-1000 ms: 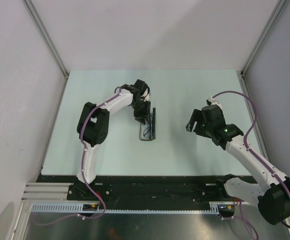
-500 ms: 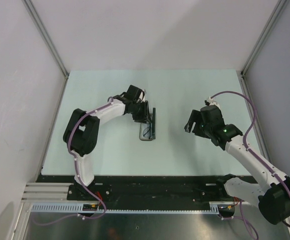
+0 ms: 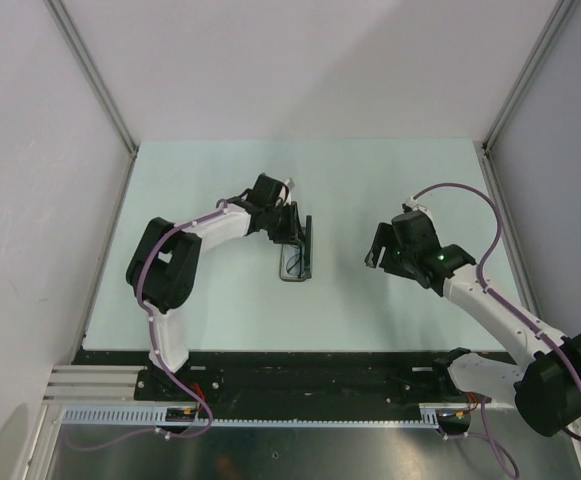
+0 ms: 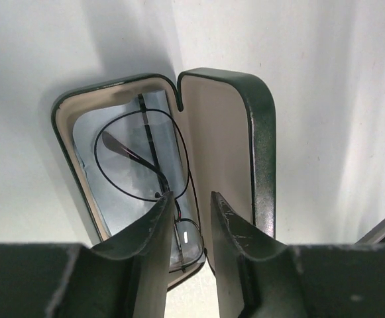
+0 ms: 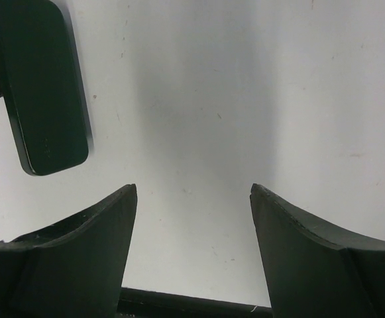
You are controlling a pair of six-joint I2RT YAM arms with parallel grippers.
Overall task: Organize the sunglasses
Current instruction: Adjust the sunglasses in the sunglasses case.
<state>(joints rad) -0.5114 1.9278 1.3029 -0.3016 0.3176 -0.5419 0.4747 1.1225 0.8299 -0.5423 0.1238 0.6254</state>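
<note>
Wire-frame sunglasses (image 4: 142, 158) inside open black case (image 4: 262, 132), clearest in wrist view; left jaws narrowly parted, right jaws spread.

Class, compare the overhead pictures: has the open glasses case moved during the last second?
No. The glasses case keeps its spot near the middle of the table.

The top camera looks down on the table (image 3: 390, 180) from behind. The left wrist camera peers closely past the left gripper (image 4: 192, 197) into the case (image 4: 212, 146); the right wrist view shares that case (image 5: 43, 99), ahead-left of the right gripper (image 5: 193, 187).
</note>
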